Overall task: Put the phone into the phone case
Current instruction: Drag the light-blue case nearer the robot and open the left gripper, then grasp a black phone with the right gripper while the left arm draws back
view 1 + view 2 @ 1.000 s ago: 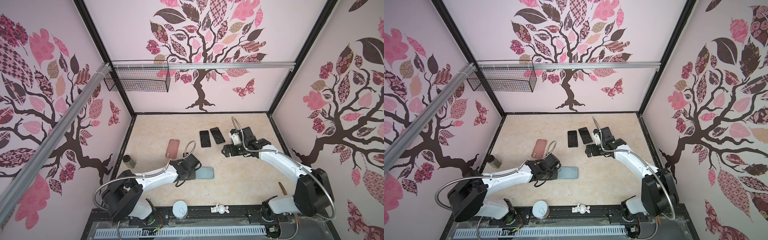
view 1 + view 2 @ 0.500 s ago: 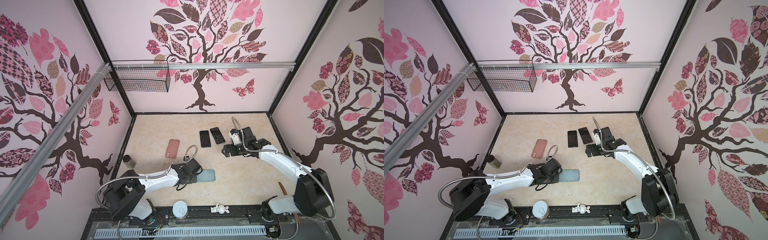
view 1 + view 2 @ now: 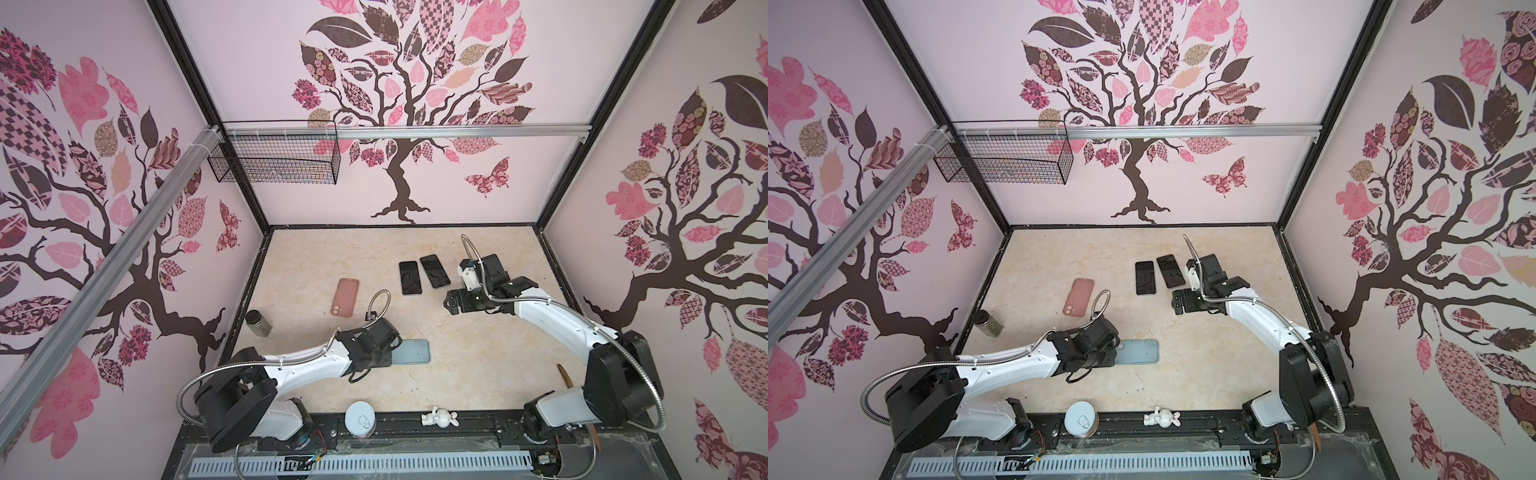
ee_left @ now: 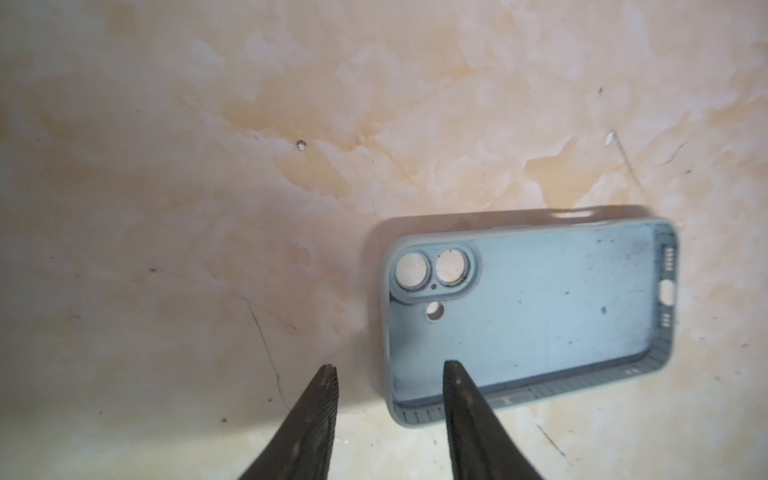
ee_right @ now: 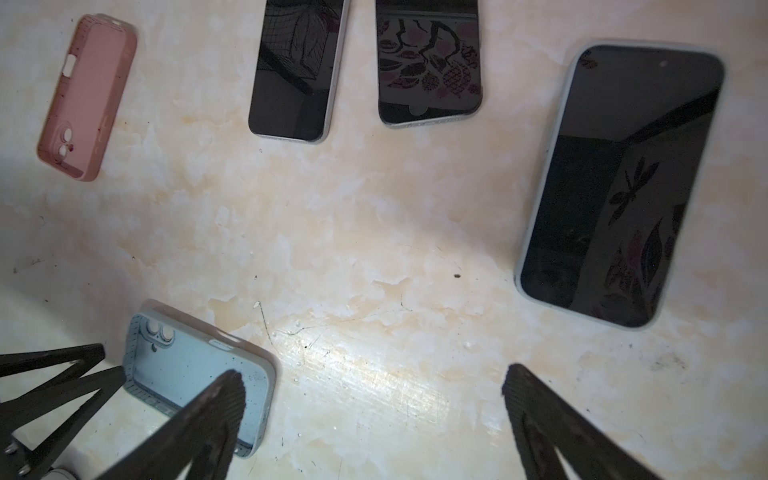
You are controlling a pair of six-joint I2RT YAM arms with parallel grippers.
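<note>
A light blue phone case (image 3: pixel 412 351) (image 3: pixel 1140 352) lies open side up near the table's front. My left gripper (image 4: pixel 390 366) (image 3: pixel 390 353) is open at its camera-hole end, one finger over the inside and one outside, touching nothing. Two dark phones (image 3: pixel 409 277) (image 3: pixel 434 271) lie screen up at mid-table. A third phone (image 5: pixel 619 183) shows only in the right wrist view. A pink phone case (image 3: pixel 345 296) (image 5: pixel 87 95) lies to their left. My right gripper (image 5: pixel 374 372) (image 3: pixel 451 301) is open and empty over bare table, right of the phones.
A small jar (image 3: pixel 257 322) stands by the left wall. A tin can (image 3: pixel 360 419) and a white figurine (image 3: pixel 439 417) sit on the front rail. A wire basket (image 3: pixel 274 156) hangs on the back wall.
My left gripper, shut on the blue case's end before, has drawn it slightly toward the front and opened, letting it go. The right arm has moved slightly.
</note>
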